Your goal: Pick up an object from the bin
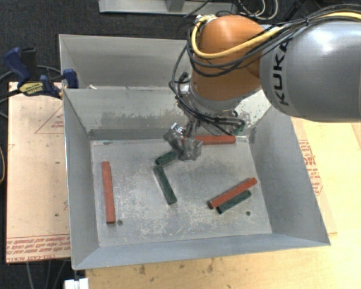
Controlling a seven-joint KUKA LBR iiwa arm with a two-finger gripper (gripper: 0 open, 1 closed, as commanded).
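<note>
- The landmark is the long dark green stick (166, 186). It lies flat near the middle of the floor of the grey bin (78, 161).
- The gripper (186, 146) is low in the bin, behind this stick and a little to its right, near the foot of the back wall. The orange cover (225, 47) of the arm is above it.
- I cannot tell how the jaws stand, because the wrist and its cables partly hide them.
- A short dark green stick (166, 159) lies just behind the far end of the landmark, and the two almost meet in a corner. Its right end reaches the tip of the gripper; I cannot tell if it is gripped.
- A short red stick (215, 140) lies behind and right of the landmark, just beside the gripper.
- A long red stick (108, 192) lies left of the landmark, well apart.
- Right of the landmark, a tilted red bar (233, 192) and a dark green bar (233, 202) lie side by side, touching.
</note>
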